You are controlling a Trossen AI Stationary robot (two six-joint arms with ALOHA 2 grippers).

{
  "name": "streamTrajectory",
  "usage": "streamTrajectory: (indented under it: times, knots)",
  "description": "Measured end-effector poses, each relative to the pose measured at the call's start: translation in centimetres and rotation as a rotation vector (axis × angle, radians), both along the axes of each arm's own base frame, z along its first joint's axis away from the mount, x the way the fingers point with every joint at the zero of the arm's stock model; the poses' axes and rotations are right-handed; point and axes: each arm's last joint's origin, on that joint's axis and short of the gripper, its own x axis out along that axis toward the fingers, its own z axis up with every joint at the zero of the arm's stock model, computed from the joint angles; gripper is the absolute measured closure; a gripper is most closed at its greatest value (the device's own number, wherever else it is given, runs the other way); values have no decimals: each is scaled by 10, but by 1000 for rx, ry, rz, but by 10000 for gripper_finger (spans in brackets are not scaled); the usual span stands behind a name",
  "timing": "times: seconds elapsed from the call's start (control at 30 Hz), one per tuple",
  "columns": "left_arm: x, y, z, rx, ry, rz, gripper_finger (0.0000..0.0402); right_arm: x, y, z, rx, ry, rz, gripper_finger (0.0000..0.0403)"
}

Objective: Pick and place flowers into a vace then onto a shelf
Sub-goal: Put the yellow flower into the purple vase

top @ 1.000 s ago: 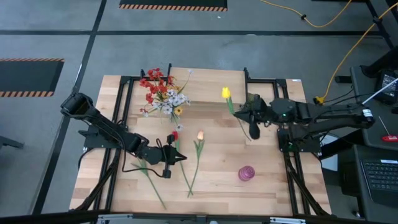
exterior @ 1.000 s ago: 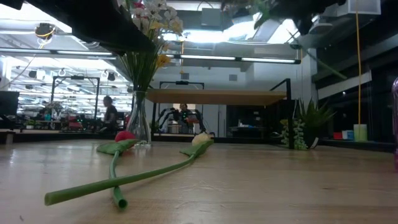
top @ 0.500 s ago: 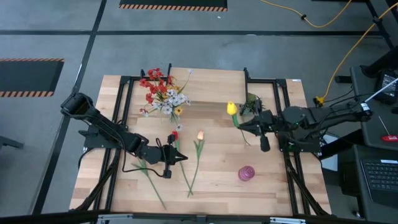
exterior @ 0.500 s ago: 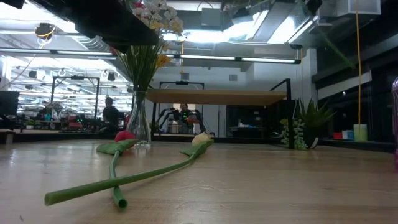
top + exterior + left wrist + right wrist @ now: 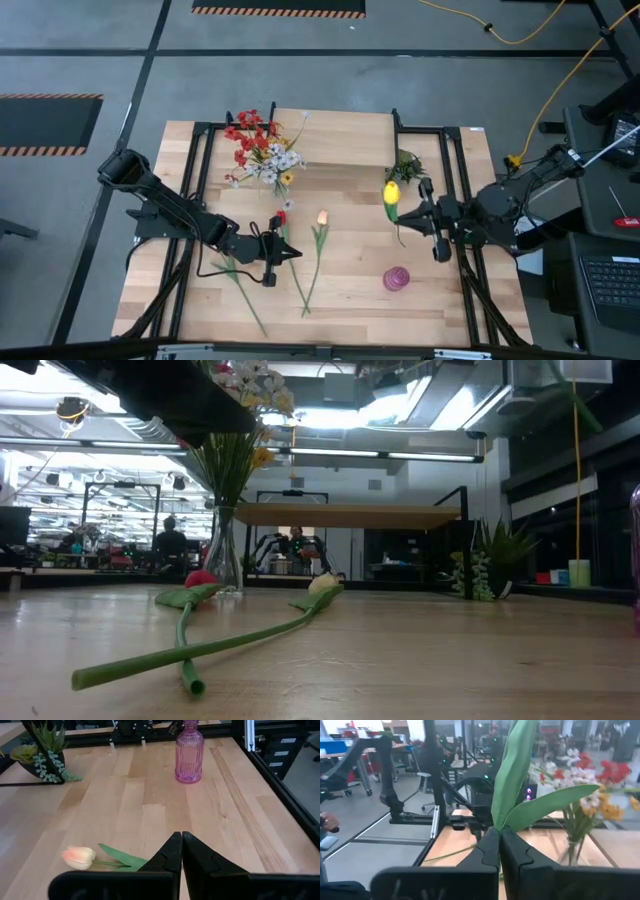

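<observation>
Overhead, we see the right gripper [image 5: 412,213] near the right edge of the tabletop [image 5: 350,290], raised, its jaws clenched on the stem of a yellow tulip [image 5: 391,193]. In the right wrist view the tulip's green leaves [image 5: 517,780] rise from between the closed fingers [image 5: 485,851]. The bloom points toward the far edge, close to a small potted plant [image 5: 405,165] that stands by the shelf [image 5: 345,140].

The shelf sits at the middle of the far edge, with nothing on its wood top that we can see from above. At its left end stands a clear vase [image 5: 224,560] holding a bunch of red, white and yellow flowers [image 5: 262,150].

The left gripper [image 5: 295,254] hovers over the middle of the tabletop, left of centre, jaws clenched on nothing; its wrist view shows the fingertips [image 5: 172,851] pressed together above bare wood. Just beside it lie a red tulip [image 5: 280,217] and a pale orange tulip [image 5: 322,217], their stems crossing as they run toward the near edge. Another green stem [image 5: 240,290] lies toward the near left corner.

A pink ribbed vase [image 5: 396,279] stands upright near the near edge, right of centre, well apart from the lying tulips.

Across the room behind the table, a person [image 5: 170,545] is seated at a bench.
</observation>
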Motion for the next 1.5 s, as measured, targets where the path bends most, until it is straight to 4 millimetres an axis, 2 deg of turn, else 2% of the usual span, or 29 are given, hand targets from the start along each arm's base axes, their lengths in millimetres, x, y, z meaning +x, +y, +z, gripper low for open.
streamTrajectory:
  times: [0.27,0.63,1.1,1.37,1.5]
  knots:
    - [0,0,0,-4,0,2,396,-9,20,-16,-2,-100,46,403]
    - [0,0,0,-25,-1,11,396,-20,36,-14,13,-157,158,403]
    - [0,0,0,-27,-1,14,396,-12,63,-30,-59,-104,116,403]
    - [0,0,0,-28,-1,14,394,-10,66,-33,-54,-89,112,403]
    - [0,0,0,-27,-1,14,396,-6,68,-39,-72,-65,45,403]
